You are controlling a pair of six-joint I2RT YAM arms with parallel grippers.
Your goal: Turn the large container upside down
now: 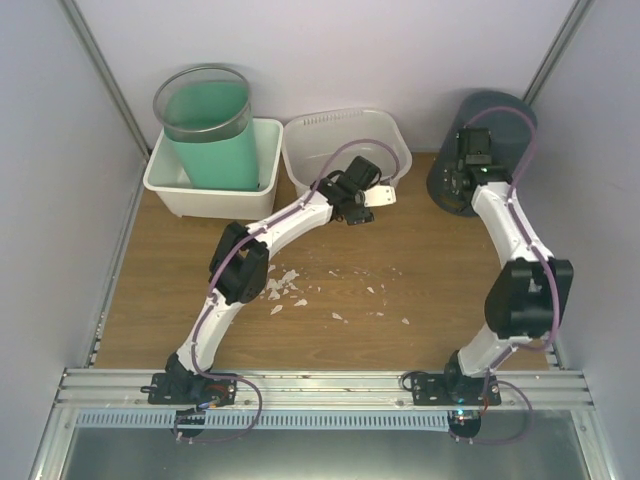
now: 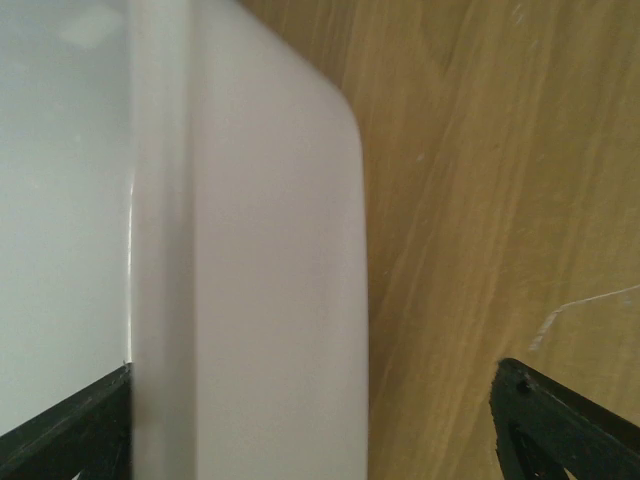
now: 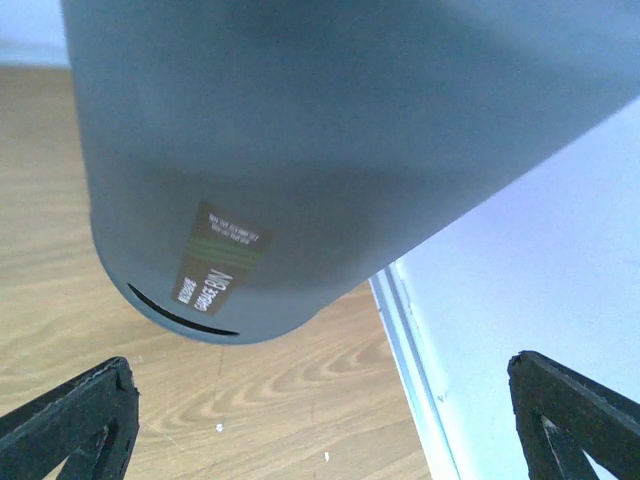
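Observation:
The large container, a pale white basin (image 1: 330, 140), stands open side up at the back middle of the table. My left gripper (image 1: 368, 192) is open at its near right rim. In the left wrist view the broad rim (image 2: 250, 200) runs between the two fingers, one over the basin's inside and one over the wood; the left gripper (image 2: 312, 420) does not pinch it. My right gripper (image 1: 462, 180) is open against a dark grey garbage bin (image 1: 495, 115) at the back right. The bin's labelled wall (image 3: 330, 130) fills the right wrist view above the right gripper (image 3: 320, 400).
A green bin (image 1: 210, 130) stands inside a white tub (image 1: 165, 185) at the back left, close beside the basin. White crumbs (image 1: 290, 285) lie scattered on the wood mid-table. The enclosure's right wall and its rail (image 3: 410, 340) run right next to the grey bin.

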